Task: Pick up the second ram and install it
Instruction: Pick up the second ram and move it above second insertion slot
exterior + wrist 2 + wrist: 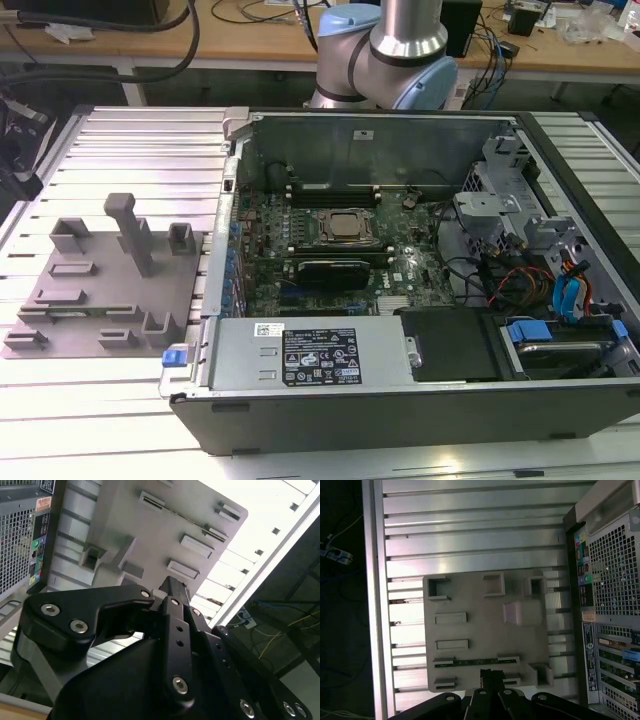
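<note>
In the first wrist view, the thin green second ram [475,663] lies in the matte gray plate's [470,630] slots. The black jointed hand [490,676] hovers near; it is shut.

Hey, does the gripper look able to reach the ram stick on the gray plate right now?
Probably yes. The gripper hovers above the gray plate, and the second ram lies uncovered between its holders, with nothing over it.

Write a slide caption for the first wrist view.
Gripper poised near the second ram, a green stick lying in the gray plate's holders, computer case alongside.
</note>
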Robot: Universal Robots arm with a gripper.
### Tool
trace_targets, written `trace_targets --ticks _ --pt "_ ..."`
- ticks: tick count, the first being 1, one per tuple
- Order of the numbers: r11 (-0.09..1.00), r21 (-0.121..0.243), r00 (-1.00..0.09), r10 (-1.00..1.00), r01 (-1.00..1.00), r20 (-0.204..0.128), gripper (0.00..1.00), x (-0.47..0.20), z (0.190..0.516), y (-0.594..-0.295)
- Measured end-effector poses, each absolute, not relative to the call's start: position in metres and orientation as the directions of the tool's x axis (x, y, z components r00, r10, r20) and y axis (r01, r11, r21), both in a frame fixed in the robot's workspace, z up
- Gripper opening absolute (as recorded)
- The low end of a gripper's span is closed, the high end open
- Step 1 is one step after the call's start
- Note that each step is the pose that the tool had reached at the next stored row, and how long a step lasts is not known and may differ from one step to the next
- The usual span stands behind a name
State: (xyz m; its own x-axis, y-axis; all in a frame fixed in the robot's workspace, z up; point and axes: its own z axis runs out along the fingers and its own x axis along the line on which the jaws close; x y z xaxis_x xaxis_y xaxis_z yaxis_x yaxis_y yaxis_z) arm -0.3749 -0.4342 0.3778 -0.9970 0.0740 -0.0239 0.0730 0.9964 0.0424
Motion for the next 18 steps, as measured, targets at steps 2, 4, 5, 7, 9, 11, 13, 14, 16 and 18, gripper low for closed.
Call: trace_targets --ticks 2,4,5,7,9,11,13,14,16,18 --pt "0.999 0.042 -0.999 0.025 0.024 -0.024 0.08 -0.3749 0.3777 -0.4342" --pt "0.999 0.042 -1.0 -0.016 -0.017 -0.024 0.08 -0.3749 0.3777 -0.4342" --pt "0.998 0.042 -0.999 -0.035 -0.036 -0.024 0.08 -0.3749 0.3777 -0.4342" --pt "0.996 0.042 -0.997 -0.076 -0.077 -0.024 0.08 -0.3749 0.3777 -0.4342" --pt "0.987 0.042 -0.987 -0.157 -0.158 -0.024 0.08 -0.3749 0.3776 -0.4342" --pt "0.982 0.042 -0.983 -0.183 -0.184 -0.024 0.08 -0.3749 0.3776 -0.4342" --pt "0.976 0.042 -0.977 -0.21 -0.211 -0.024 0.08 -0.3749 0.3776 -0.4342" --pt "0.973 0.042 -0.974 -0.224 -0.225 -0.024 0.08 -0.3749 0.3776 -0.4342" --pt "0.96 0.042 -0.961 -0.275 -0.275 -0.024 0.08 -0.3748 0.3774 -0.4339" --pt "0.954 0.042 -0.954 -0.297 -0.298 -0.024 0.08 -0.3749 0.3775 -0.4338"
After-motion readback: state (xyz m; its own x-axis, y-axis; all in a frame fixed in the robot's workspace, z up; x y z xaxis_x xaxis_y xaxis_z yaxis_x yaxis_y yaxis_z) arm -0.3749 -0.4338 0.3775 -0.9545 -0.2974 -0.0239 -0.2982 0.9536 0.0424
